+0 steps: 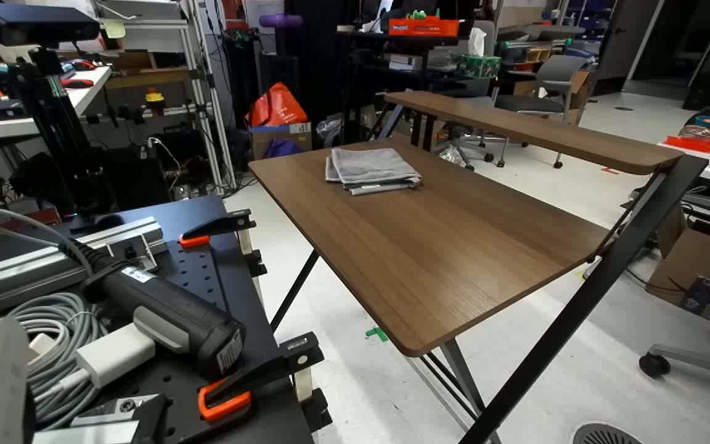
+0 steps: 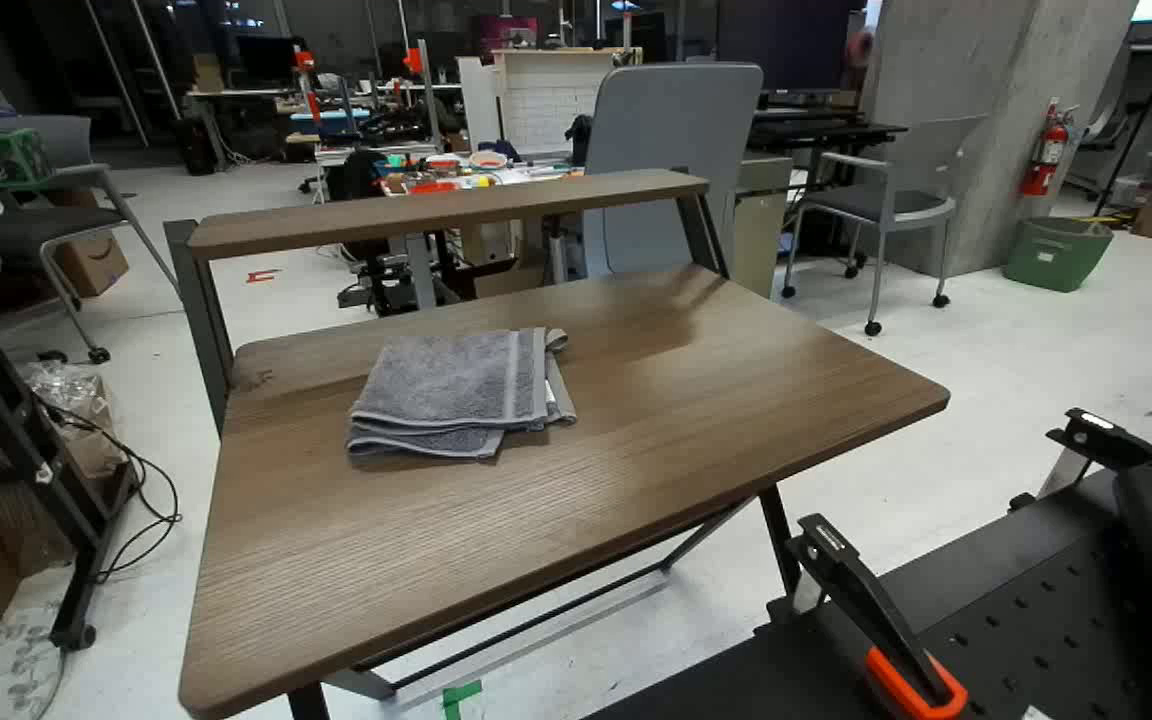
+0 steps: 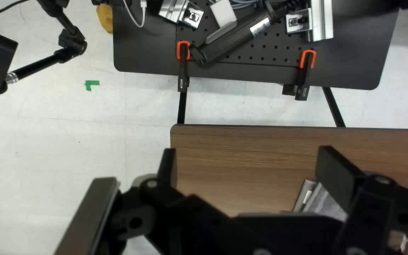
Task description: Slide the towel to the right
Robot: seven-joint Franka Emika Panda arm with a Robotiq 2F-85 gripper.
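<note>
The towel is a folded grey cloth lying flat in layers on the brown tabletop. It shows in both exterior views, as the towel (image 1: 372, 168) near one end of the tabletop (image 1: 429, 246) and as the towel (image 2: 451, 385) on the tabletop (image 2: 696, 400). In the wrist view only a corner of the towel (image 3: 326, 203) shows, partly hidden behind the right finger and the gripper body. My gripper (image 3: 248, 154) is open and empty in the wrist view, high above the tabletop (image 3: 239, 136), its fingers wide apart. The gripper is out of view in both exterior views.
A raised brown shelf (image 1: 534, 129) runs along one long side of the table; it also shows in an exterior view (image 2: 446, 208). A black bench (image 3: 147, 49) with orange-handled clamps (image 3: 305, 76) and a black cylindrical device (image 3: 232, 39) stands across a floor gap from the table.
</note>
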